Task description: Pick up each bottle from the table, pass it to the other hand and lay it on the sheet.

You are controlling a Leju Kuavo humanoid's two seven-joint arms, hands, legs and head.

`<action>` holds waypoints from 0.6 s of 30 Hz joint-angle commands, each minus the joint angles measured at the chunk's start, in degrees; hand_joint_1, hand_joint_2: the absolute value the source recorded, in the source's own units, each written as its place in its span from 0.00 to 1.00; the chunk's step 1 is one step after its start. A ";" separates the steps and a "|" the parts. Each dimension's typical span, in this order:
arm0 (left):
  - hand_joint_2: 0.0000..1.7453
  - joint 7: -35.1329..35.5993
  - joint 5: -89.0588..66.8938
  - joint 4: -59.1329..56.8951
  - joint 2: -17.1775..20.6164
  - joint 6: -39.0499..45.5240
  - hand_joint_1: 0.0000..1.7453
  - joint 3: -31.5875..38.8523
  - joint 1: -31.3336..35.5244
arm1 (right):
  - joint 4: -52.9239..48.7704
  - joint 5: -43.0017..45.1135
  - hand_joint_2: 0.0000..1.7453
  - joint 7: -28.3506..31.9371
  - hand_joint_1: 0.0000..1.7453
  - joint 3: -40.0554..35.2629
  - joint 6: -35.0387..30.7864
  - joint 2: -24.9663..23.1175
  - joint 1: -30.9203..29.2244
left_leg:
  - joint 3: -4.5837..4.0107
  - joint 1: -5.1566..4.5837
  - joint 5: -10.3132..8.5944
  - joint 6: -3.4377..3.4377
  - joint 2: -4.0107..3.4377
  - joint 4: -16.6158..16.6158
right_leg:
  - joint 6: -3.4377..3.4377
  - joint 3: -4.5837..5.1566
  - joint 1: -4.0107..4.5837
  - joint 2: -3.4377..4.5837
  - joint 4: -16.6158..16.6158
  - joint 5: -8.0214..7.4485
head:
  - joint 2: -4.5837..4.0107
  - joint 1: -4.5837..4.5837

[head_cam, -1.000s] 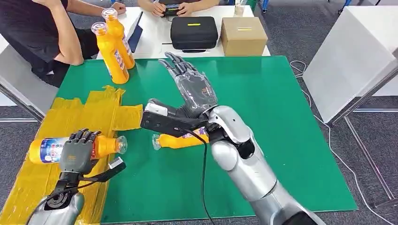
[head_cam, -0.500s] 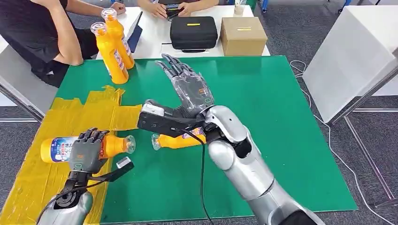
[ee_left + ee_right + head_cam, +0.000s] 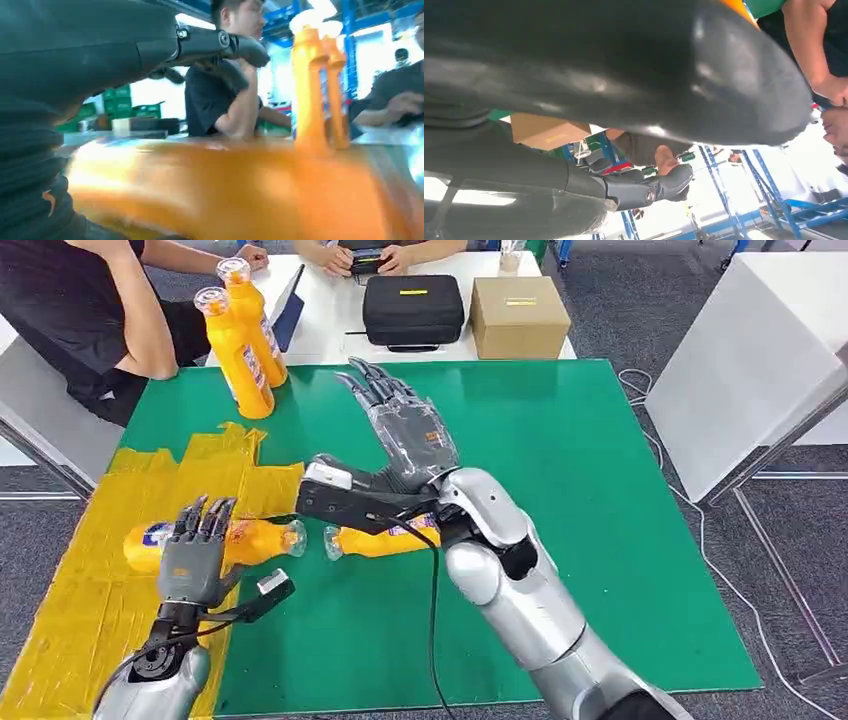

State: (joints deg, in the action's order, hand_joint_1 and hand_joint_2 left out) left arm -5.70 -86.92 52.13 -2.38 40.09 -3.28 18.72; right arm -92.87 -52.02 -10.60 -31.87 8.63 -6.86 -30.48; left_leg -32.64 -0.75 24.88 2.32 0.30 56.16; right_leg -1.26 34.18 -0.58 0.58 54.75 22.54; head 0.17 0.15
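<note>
An orange bottle (image 3: 255,541) lies on its side at the right edge of the yellow sheet (image 3: 90,620), cap toward the green mat. My left hand (image 3: 195,555) stands just in front of it with fingers straightened and spread, not gripping; in the left wrist view the bottle (image 3: 225,190) is an orange blur close by. A second orange bottle (image 3: 385,540) lies on the mat, partly hidden under my right forearm. My right hand (image 3: 405,430) hovers open above the mat's middle, holding nothing. Two more orange bottles (image 3: 232,350) stand upright at the far left corner.
The green mat (image 3: 620,540) covers the table. Behind it on a white table sit a black case (image 3: 413,308) and a cardboard box (image 3: 518,317). A person (image 3: 90,310) sits at the far left, another person's hands (image 3: 365,255) at the back.
My left hand carried the bottle to the right, set it down at the sheet's edge and spread its fingers off it. The right hand has barely moved.
</note>
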 commanded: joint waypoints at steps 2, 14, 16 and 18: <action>0.00 -2.39 2.19 -9.64 0.97 -0.09 0.00 -3.50 3.99 | -1.36 0.21 0.00 -0.81 0.00 -1.77 0.61 2.93 -0.39 | 0.20 0.06 0.05 -0.15 0.08 -0.03 | 0.05 -0.25 0.06 -0.15 -0.05 0.08 | 0.00 0.02; 0.00 -11.82 12.57 -7.00 0.28 -0.09 0.00 -3.10 1.96 | -1.30 0.21 0.00 -1.40 0.00 -1.77 0.63 4.02 -0.04 | 0.37 0.10 0.18 -0.22 -0.01 0.02 | 0.06 -0.40 0.09 -0.08 -0.02 0.17 | 0.00 0.00; 0.00 -17.24 21.05 -8.55 -1.68 -0.09 0.00 -0.77 3.38 | -0.90 0.19 0.00 -2.23 0.00 -1.37 0.43 4.47 0.05 | 0.32 0.10 0.15 -0.20 0.02 0.03 | 0.05 -0.38 0.09 -0.10 -0.03 0.14 | 0.02 0.00; 0.00 -21.04 32.86 -7.81 -2.52 -2.54 0.00 -0.31 4.73 | -0.56 0.17 0.00 -2.70 0.00 -0.81 0.31 5.23 0.38 | 0.24 0.09 0.11 -0.18 0.11 0.04 | 0.05 -0.32 0.09 -0.18 -0.02 0.13 | 0.00 0.00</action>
State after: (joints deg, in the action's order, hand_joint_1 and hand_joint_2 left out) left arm -18.34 -72.71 47.54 -1.95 40.09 -6.86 19.84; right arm -94.71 -52.04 -11.91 -32.30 8.63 -4.96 -29.10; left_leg -32.64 -0.75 24.88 2.32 0.30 56.16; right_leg -1.26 34.17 -0.58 0.58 54.75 22.54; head 0.17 0.15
